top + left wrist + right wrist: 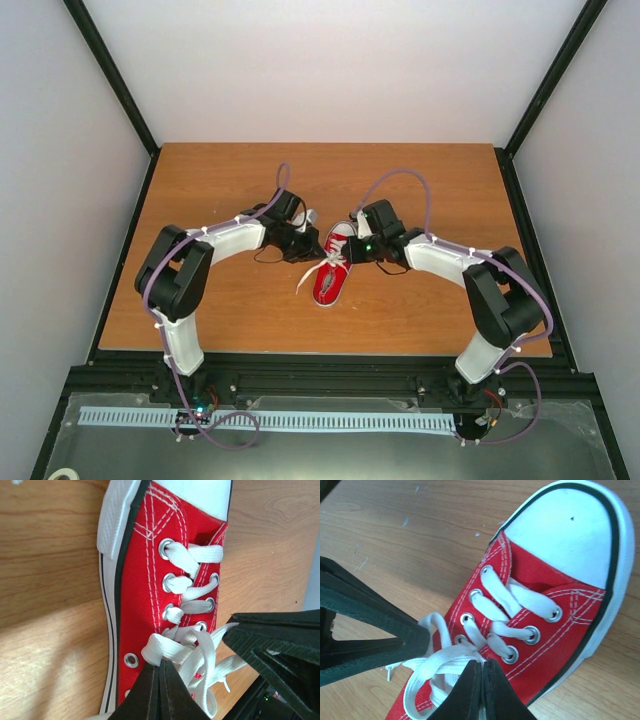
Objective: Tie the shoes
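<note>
The sneaker [333, 272] lies about midway between the desk's [430, 180] left and right edges and a little nearer the near edge than the far one, its length running roughly far to near. A loose lace end [306, 279] trails off its left side. Its upper is red canvas with double rows of white stitching [150, 525]. Round metal eyelets [166, 549] carry flat, woven white laces [495, 592] that cross in neat bars towards the toe. Lower down the laces bunch into slack loops [200, 655]. The toe cap [560, 530] is smooth white rubber with one small dark speck, edged by a thin black line. The white sole [115, 515] has a ribbed patch by the toe and a black stripe along its side. The desk is brown wood-grain board with a few pale flecks [415, 490]. Both arms, white and black links with purple cable [400, 175] looped along them, reach in from either side and meet over the shoe. The left jaws are pressed together, black fingers [150, 695] tapering to a point that meets a fold of lace at the shoe's lower eyelets. The right jaws are pressed together too, their fingers [465, 690] touching the laces beside the lowest crossing. In both cases I cannot tell whether lace is nipped between them. Each wrist view shows the other arm's jaws as a black triangular frame [370, 630] just beside the loops.
</note>
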`<action>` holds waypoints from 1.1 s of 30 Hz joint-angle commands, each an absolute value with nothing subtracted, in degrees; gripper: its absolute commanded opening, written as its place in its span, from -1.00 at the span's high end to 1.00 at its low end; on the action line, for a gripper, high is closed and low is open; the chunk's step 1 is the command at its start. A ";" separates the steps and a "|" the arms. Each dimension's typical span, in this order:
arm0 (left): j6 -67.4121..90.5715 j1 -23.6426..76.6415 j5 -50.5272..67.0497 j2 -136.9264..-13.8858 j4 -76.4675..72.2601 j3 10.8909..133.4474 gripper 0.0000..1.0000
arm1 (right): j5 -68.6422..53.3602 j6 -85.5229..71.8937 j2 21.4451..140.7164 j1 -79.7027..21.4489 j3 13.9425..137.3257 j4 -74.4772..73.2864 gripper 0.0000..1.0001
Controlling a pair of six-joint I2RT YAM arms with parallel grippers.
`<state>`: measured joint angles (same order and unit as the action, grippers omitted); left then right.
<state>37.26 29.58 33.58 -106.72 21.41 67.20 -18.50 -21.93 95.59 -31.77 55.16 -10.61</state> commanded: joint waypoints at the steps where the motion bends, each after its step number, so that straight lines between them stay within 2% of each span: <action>1: 36.87 28.84 31.87 -104.33 22.10 67.04 0.99 | -18.63 -23.29 96.34 -30.37 56.03 -10.48 0.94; 33: 35.51 27.16 31.61 -104.54 22.68 65.67 0.99 | -18.43 -24.26 99.44 -26.73 59.80 -10.81 0.94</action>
